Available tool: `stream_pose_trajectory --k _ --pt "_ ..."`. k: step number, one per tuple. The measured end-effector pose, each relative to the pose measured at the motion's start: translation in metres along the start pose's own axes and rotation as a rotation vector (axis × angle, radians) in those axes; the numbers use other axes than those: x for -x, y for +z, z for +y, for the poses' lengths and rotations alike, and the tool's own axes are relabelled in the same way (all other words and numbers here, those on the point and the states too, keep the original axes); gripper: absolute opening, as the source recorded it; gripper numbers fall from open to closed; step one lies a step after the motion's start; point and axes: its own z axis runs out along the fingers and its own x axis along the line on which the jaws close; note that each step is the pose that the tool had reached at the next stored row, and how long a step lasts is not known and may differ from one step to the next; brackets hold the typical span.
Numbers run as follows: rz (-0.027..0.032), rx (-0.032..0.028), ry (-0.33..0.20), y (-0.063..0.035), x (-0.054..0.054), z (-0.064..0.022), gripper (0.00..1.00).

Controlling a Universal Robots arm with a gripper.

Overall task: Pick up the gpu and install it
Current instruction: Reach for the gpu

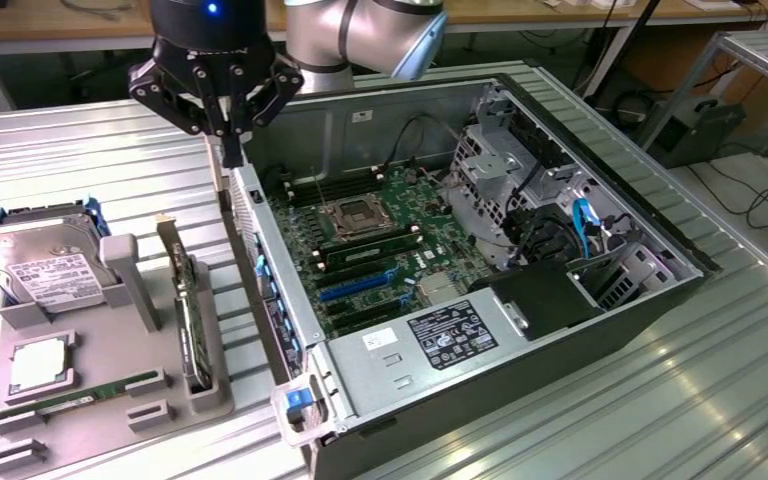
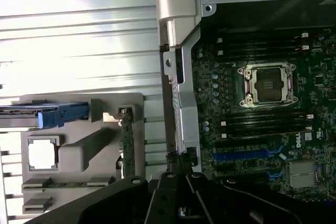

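The gpu (image 1: 193, 325) is a thin black card standing on edge in a slot of the grey holder (image 1: 104, 420), its pale bracket toward the far end. The wrist view has it edge-on, the gpu (image 2: 126, 140) beside the case wall. My gripper (image 1: 233, 152) hangs shut with nothing in it, above the left wall of the open computer case (image 1: 291, 330), up and beyond the gpu's bracket end. My gripper (image 2: 180, 163) points down over that wall's rim. Blue slots (image 1: 357, 285) lie on the motherboard (image 1: 411, 245).
The holder also carries a silver hard drive (image 1: 40, 270) in a blue frame, a processor (image 1: 40, 365) and a green memory stick (image 1: 77, 397). The case holds a processor socket (image 1: 357, 215), drive cage (image 1: 491, 170) and power supply (image 1: 451, 335). Ribbed metal tabletop (image 1: 651, 400) lies around.
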Motion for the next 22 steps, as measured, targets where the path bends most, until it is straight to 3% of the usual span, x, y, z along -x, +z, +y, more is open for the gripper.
stream_pose_trajectory --k 22 --pt "0.0001 0.0 0.0 -0.0002 -0.013 -0.001 0.11"
